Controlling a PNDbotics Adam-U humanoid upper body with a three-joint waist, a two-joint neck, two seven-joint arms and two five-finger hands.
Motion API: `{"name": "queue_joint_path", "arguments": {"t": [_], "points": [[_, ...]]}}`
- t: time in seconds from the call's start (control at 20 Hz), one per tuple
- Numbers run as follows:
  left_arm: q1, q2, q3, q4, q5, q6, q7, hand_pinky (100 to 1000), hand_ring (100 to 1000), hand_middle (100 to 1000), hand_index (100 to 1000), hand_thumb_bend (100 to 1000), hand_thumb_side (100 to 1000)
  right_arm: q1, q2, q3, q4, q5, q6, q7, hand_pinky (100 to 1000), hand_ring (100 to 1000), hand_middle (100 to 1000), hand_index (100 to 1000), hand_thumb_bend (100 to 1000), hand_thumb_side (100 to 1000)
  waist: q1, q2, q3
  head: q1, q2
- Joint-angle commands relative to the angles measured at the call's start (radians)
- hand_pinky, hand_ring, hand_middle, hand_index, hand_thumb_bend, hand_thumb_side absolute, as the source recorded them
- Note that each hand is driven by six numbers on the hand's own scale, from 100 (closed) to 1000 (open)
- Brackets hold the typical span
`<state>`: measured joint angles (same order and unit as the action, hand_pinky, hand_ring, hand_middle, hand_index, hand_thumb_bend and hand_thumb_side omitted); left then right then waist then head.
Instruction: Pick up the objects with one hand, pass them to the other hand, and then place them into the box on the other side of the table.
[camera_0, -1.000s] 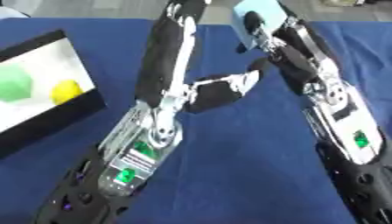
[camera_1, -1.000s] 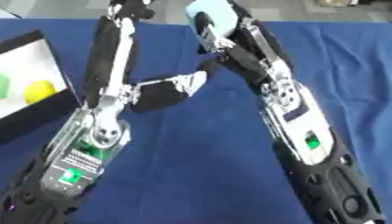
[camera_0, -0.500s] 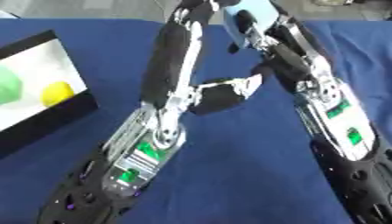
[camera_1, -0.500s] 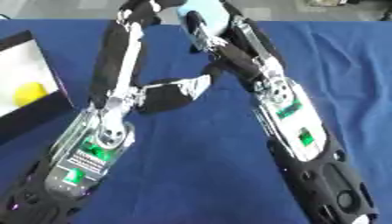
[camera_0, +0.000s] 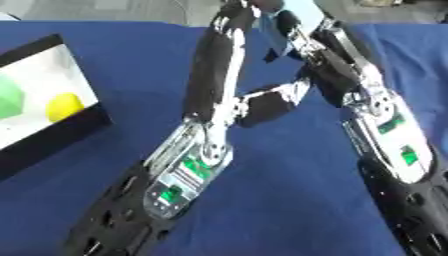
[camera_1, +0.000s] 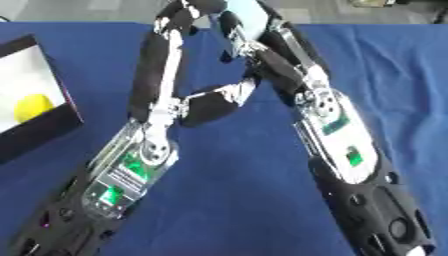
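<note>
Both arms are raised over the blue table, with the hands meeting at the top of the view. My right hand (camera_0: 337, 75) has its fingers curled round a light-blue object (camera_1: 248, 14), whose shape I cannot make out. My left hand (camera_0: 214, 95) reaches its fingers up and bends them over to the right toward that object, thumb spread out to the right toward the right hand. Whether its fingertips touch the object is hidden. At the left edge lies the black box (camera_0: 61, 132) with a white inside, holding a green object (camera_0: 7, 97) and a yellow ball (camera_0: 63, 106).
Blue cloth (camera_0: 289, 200) covers the table between and below the arms. A grey floor strip shows beyond the table's far edge.
My left hand's fingers have swung right, closer to the light-blue object. My right hand has kept the object at about the same height. The box sits further left in view.
</note>
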<state>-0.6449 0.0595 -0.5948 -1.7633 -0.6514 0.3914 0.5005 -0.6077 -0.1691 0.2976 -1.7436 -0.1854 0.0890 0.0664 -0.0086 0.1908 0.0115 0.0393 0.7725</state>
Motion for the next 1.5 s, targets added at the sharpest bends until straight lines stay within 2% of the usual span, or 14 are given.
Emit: {"name": "queue_joint_path", "arguments": {"t": [0.05,0.7,0.9,1.5], "points": [[-0.023,-0.012,0.008,0.006,0.013,0.014,0.039,699,861,692,751,470,185,-0.017,0.000,-0.001,-0.017,-0.009,-0.003,0.003,571,473,301,446,100,520,-0.013,-0.009,-0.003,0.003,-0.002],[-0.040,-0.013,0.019,0.012,0.012,0.071,0.172,714,898,739,780,534,165,-0.016,-0.001,-0.005,-0.024,-0.008,-0.003,0.004,563,468,289,435,100,521,-0.015,-0.012,-0.003,0.003,-0.002],[-0.044,-0.013,0.019,0.012,0.010,0.070,0.178,721,911,760,791,567,170,-0.016,0.001,-0.006,-0.025,-0.003,-0.003,0.002,562,466,286,432,100,523,-0.016,-0.012,-0.002,0.001,-0.002],[-0.046,-0.020,0.012,0.021,0.015,0.051,0.166,726,919,808,825,588,172,-0.015,0.003,-0.007,-0.027,0.001,0.001,0.001,559,465,283,430,100,532,-0.019,-0.013,-0.003,-0.004,-0.002]]}}
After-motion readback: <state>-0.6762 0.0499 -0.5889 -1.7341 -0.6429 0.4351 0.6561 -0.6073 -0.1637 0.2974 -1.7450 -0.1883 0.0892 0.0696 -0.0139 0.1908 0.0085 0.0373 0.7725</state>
